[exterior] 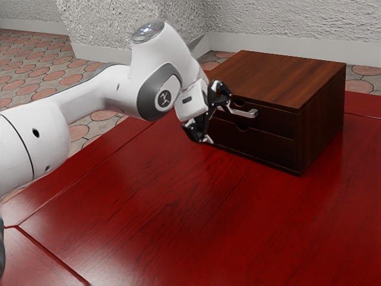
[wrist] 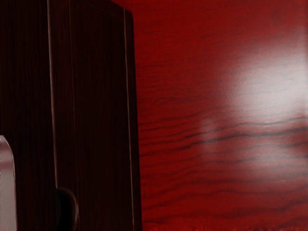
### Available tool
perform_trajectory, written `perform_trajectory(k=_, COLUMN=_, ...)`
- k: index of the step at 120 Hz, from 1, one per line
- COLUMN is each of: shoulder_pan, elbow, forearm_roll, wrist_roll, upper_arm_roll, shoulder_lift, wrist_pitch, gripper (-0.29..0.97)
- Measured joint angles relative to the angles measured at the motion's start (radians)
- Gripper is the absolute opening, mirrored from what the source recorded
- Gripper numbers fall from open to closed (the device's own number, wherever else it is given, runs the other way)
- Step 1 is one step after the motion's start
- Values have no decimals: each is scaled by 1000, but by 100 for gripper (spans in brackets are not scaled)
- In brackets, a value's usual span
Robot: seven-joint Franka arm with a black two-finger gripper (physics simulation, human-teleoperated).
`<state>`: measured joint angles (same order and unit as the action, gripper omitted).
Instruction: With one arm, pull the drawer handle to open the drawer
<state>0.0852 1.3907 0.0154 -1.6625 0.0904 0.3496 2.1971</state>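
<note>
Here the pincer [exterior: 218, 119] stands open at the front of the cabinet [exterior: 280, 77], its two black fingers [exterior: 222, 94] spread wide, one above the other, and gripping nothing. The silver handle [exterior: 245, 111] of the top drawer [exterior: 271, 119] lies just beyond the upper finger, at or very near its tip; I cannot tell whether they touch. The lower finger hangs in front of the cabinet's bottom half, just above the red bench [exterior: 208, 220]. The drawer front looks level with the one below it, so shut as far as I can tell. In the wrist view the handle [wrist: 6, 187] shows as a pale strip against the dark wood, close under the hand.
</note>
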Motion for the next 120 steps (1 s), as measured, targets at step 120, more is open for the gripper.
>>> perform_trajectory(k=120, shoulder_pan=13, elbow=-139, forearm_roll=-36, wrist_roll=-29, upper_arm_roll=3, shoulder_lift=122, wrist_pitch=-3, gripper=68)
